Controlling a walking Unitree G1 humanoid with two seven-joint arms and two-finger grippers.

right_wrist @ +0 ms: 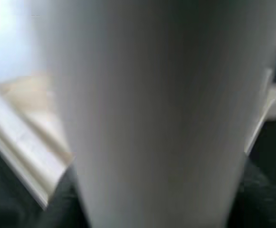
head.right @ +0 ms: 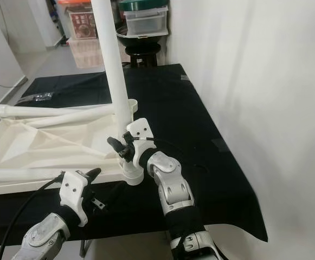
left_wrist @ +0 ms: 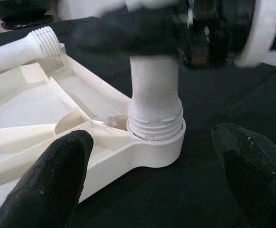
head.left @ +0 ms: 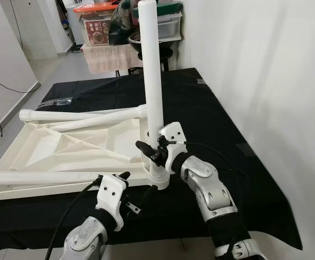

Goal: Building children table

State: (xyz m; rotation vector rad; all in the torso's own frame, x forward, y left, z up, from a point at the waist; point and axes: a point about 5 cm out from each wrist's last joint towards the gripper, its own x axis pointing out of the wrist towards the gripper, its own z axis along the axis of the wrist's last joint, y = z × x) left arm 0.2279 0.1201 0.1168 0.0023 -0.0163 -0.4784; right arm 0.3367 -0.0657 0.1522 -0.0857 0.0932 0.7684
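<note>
— Where does the leg stand against the pincers right now?

— The upright leg (head.left: 152, 70) rises straight from the corner socket (left_wrist: 154, 142) of the upturned table top (head.left: 65, 149), long axis vertical, at the near right corner of the piece. The right pincer (head.left: 153, 150) is clamped on it low down, just above the socket, reaching in from the robot's side. Its wrist view shows the white tube pressed right against the lens.

— And the other arm?

— The left pincer (head.left: 126, 181) hovers at the worktop (head.left: 211, 124) edge, just beside and below that same corner. Its two black fingers (left_wrist: 57, 180) are spread apart with nothing between them — the socket sits ahead of them, between their tips in the wrist view. So the right arm has the leg, and is also the nearer one to the table top's corner.

— Is the leg home?

— Not quite, I'd judge. Threads (left_wrist: 154, 124) show above the socket rim, so more turning about the vertical axis seems to be needed, perhaps with the left steadying the corner.

— Count the parts for me.

— Three legs in sight: one upright, one lying leg (head.left: 81, 114) along the far edge with its threaded tip at the far left, and one near leg (head.left: 54, 177) lying along the front edge. One table top, on one black-covered worktop.
</note>
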